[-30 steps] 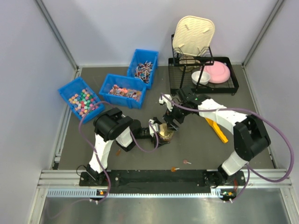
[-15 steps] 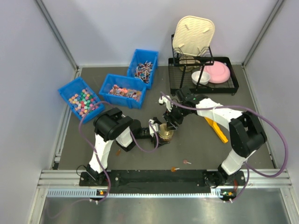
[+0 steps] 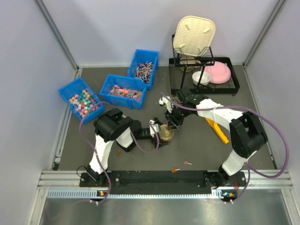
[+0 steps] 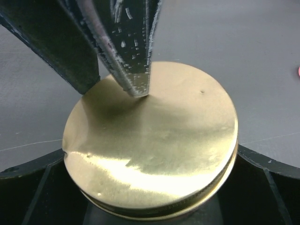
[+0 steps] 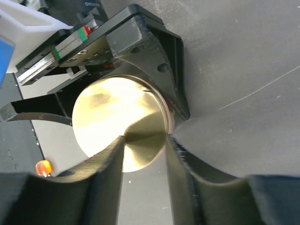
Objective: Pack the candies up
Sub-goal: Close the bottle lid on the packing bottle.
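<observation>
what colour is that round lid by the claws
The lid is shiny gold, best seen in the left wrist view.

**Non-task items.** Dark surface (image 3: 197, 151). Back left, a blue bin (image 3: 67, 89) of pastel cube sweets (image 3: 82, 101) and a second bin (image 3: 146, 52) of blue-and-red stick sweets (image 3: 144, 70). Back right, a black wire rack (image 3: 183, 83) holds a pink plate (image 3: 219, 71), a white bowl (image 3: 200, 78) and an upright cream tray (image 3: 193, 33). Right of centre — a yellow scoop (image 3: 219, 131).
</observation>
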### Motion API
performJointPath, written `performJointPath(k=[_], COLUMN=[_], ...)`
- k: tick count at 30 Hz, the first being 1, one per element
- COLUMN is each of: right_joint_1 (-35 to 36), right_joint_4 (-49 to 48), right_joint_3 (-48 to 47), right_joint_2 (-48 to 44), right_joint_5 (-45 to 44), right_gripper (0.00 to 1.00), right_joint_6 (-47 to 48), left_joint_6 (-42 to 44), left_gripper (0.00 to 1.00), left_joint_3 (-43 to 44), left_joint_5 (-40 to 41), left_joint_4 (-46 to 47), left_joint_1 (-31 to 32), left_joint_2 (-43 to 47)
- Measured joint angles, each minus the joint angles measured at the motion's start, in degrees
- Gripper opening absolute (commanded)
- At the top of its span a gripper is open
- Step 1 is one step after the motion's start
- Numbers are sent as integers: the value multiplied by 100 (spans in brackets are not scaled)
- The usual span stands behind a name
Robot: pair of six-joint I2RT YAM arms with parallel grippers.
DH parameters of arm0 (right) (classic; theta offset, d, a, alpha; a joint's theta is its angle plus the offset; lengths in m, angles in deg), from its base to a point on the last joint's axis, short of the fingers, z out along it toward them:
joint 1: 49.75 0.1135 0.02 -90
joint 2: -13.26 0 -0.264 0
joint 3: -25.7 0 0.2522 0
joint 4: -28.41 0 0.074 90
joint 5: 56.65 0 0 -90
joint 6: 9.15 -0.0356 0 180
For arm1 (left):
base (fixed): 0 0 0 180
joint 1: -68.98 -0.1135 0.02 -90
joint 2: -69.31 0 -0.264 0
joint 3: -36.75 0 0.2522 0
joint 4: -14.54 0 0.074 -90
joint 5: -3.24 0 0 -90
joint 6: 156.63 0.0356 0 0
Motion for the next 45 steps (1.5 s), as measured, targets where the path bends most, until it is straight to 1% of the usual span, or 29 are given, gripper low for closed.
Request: performJointPath(k=[4, 13, 15, 26, 27, 30, 31, 34, 40, 45], right_joint_1=[63, 173, 173, 184, 186, 199, 201, 208, 210, 210], right_joint_4=[-44, -61, -57, -39, -37, -33, -31, -17, 42, 105], right_joint_3=[0, -35, -35, -33, -33, -33, -33, -33, -72, -330], right_joint_2=[0, -85, -116, -153, -153, -153, -153, -153, -216, -221], right_joint_5=[-96, -216, -225, -264, -273, -328, -350, -452, -640, -621], right_gripper=[32, 31, 29, 29, 30, 37, 42, 52, 53, 53], right_joint_6=[48, 111, 125, 136, 138, 177, 184, 223, 284, 280], left_joint_6=[0, 2, 2, 2, 2, 2, 2, 2, 2, 0], left_gripper=[99, 99, 99, 99, 99, 99, 99, 99, 99, 99], left_joint_3=[-2, 0, 0, 9, 9, 11, 11, 11, 13, 15], left_joint_5=[0, 0, 0, -24, -26, -28, -28, -28, -39, -44], left_joint_4=[0, 0, 2, 15, 15, 13, 13, 15, 20, 20], left_joint_1=[0, 0, 0, -4, -7, -7, -7, -7, -9, -11], left_joint_2=[0, 0, 0, -13, -13, -13, -13, -13, -24, -24])
